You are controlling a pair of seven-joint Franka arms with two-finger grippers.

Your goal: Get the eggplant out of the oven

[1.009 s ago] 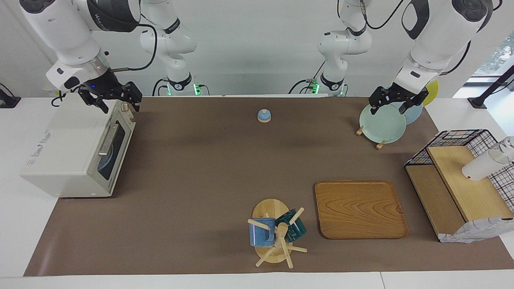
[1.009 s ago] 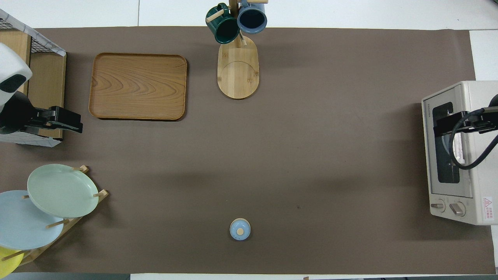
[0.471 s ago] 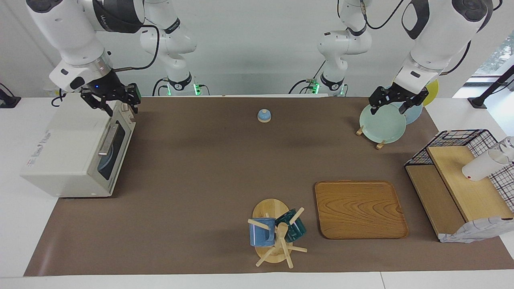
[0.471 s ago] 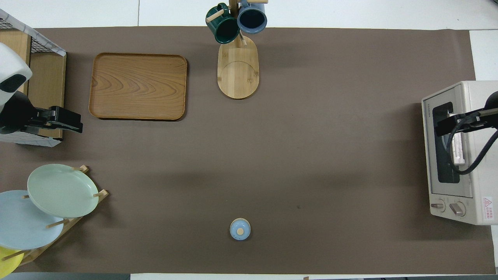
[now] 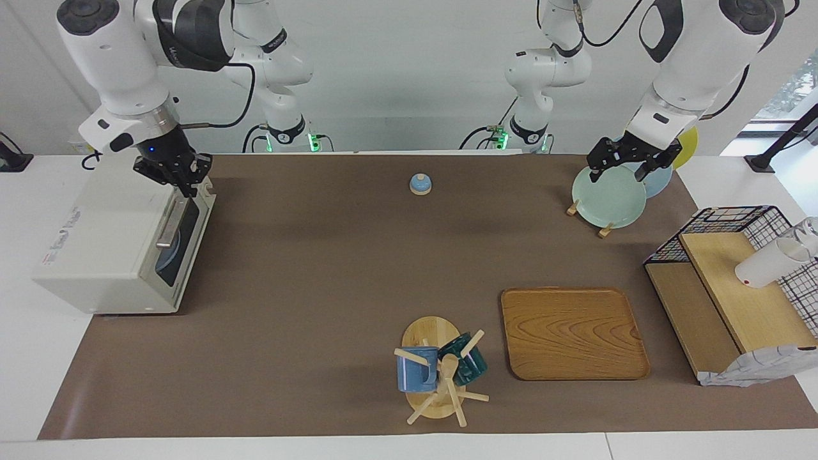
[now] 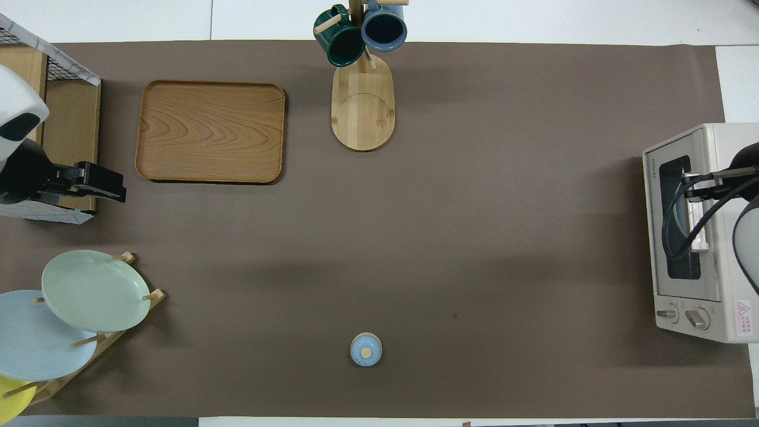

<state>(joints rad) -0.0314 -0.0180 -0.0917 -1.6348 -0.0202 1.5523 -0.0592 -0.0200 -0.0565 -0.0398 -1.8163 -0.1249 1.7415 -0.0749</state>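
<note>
Right gripper [image 5: 182,177]: pointing down over the oven's top front edge, by the end of the door handle nearer the robots; its fingers are nearly closed.
Left gripper [image 5: 629,163]: waiting above the plate rack, fingers spread, holding nothing.
Oven [image 5: 102,236]: at the right arm's end of the tabletop [image 5: 319,268], door closed, metal bar handle [image 5: 169,223] across the dark window.
Eggplant: not visible; the dark glass shows only a bluish round shape inside.
Plate rack [image 5: 607,195]: at the left arm's end, near the robots, holding a green plate and others.
Wooden tray [image 5: 572,332]: farther from the robots than the rack.
</note>
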